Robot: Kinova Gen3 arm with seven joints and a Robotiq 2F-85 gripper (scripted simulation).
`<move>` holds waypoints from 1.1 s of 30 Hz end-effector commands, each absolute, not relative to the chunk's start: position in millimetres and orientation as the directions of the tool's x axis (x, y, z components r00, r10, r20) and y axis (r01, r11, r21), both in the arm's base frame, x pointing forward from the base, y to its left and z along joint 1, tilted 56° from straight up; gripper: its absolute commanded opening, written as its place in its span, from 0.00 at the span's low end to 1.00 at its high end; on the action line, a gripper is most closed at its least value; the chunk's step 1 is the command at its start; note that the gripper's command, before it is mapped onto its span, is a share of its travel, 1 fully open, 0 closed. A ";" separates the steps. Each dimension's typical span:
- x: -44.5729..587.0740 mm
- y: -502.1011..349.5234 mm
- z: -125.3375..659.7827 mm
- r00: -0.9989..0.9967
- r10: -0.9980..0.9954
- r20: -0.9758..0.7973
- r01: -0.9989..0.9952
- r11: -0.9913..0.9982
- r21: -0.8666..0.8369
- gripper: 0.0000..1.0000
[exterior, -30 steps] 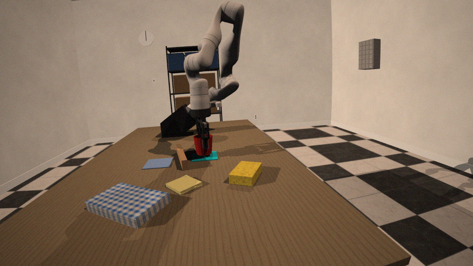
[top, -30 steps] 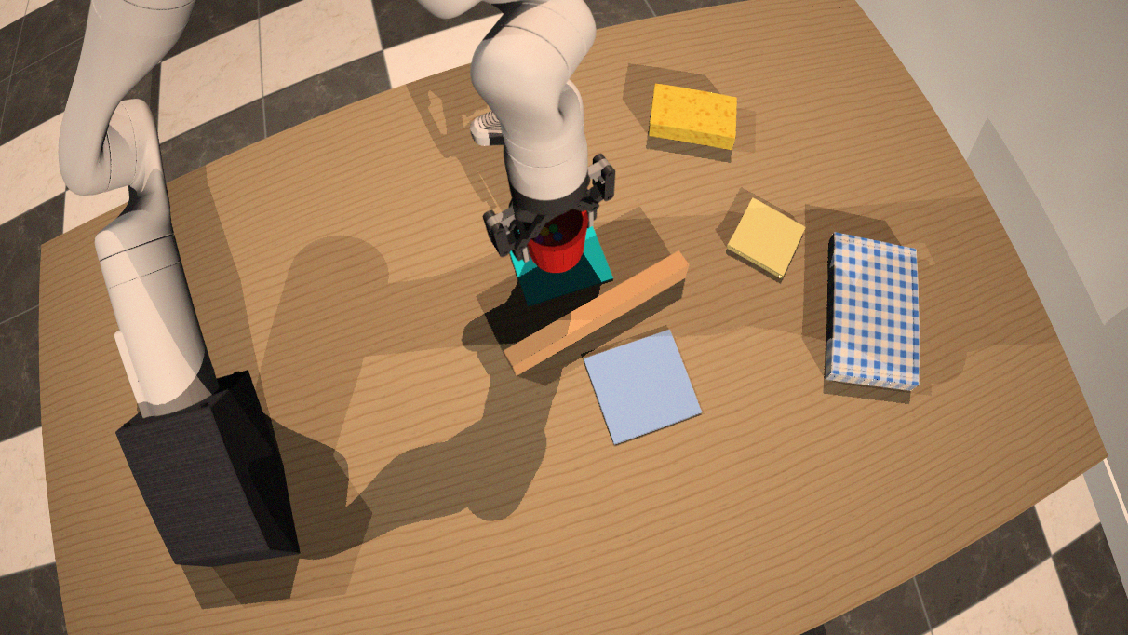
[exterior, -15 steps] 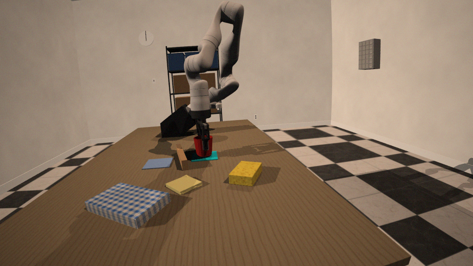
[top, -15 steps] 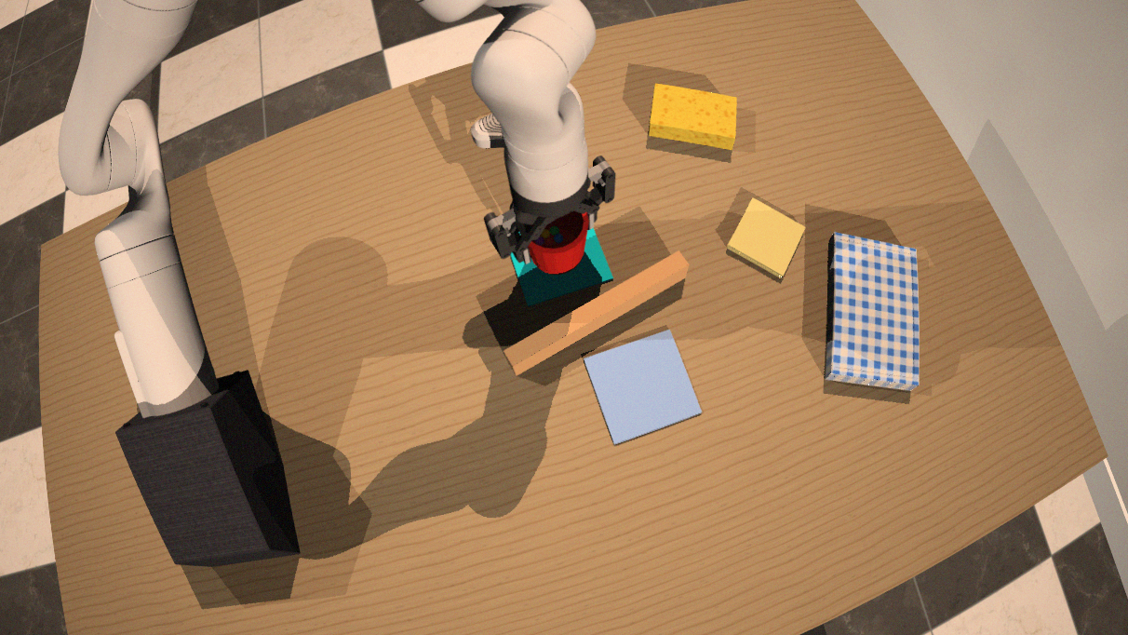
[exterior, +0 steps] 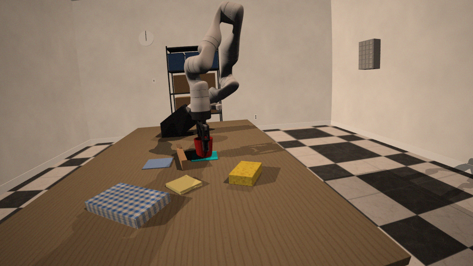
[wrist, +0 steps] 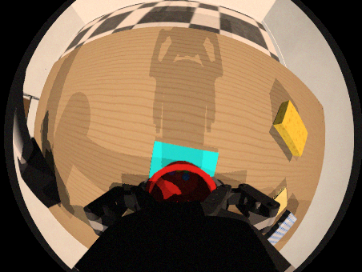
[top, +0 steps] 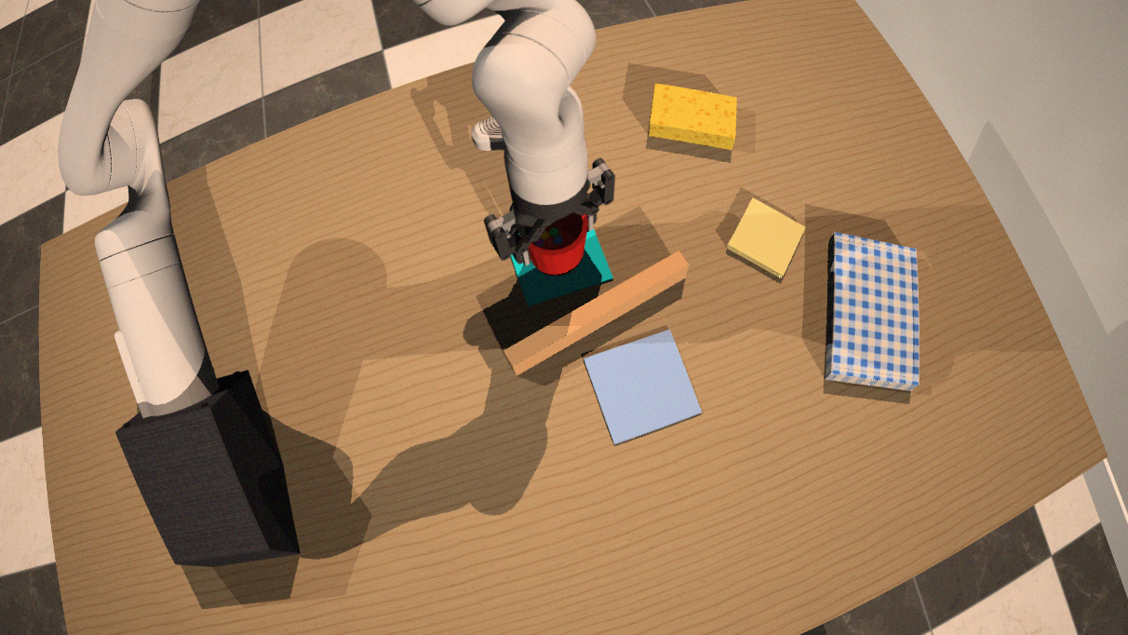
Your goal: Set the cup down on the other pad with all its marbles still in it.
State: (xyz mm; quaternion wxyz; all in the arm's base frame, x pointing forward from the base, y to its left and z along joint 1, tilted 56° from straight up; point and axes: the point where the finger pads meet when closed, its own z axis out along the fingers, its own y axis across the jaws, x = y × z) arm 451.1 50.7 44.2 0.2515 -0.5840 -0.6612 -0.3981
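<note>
Red cup (top: 558,257) (exterior: 199,148) (wrist: 182,166) is upright between the fingers of my gripper (top: 558,240) (exterior: 205,150) (wrist: 181,185), and I grasp it from two opposite sides. Its place is over the teal pad (top: 600,260) (exterior: 213,155) (wrist: 208,160); whether the base touches this pad, I cannot tell. Inside I see some coloured marbles (top: 556,234) (wrist: 185,176), but their number is not clear to me. The orange-brown rail (top: 599,312) (exterior: 182,158) stands on the tabletop (top: 788,489) (exterior: 264,224) (wrist: 120,84), between the teal pad and the light blue pad (top: 642,386) (exterior: 158,163). Yellow sponge (top: 692,116) (exterior: 245,173) (wrist: 294,130) lies well apart from the cup.
</note>
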 end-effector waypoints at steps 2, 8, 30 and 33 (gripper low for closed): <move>451.4 49.9 44.4 -0.191 0.573 0.797 0.972 -0.001 0.233 1.00; 451.4 49.9 44.4 -0.191 0.573 0.797 0.972 -0.001 0.233 1.00; 451.4 49.9 44.4 -0.191 0.573 0.797 0.972 -0.001 0.233 1.00; 451.4 49.9 44.4 -0.191 0.573 0.797 0.972 -0.001 0.233 1.00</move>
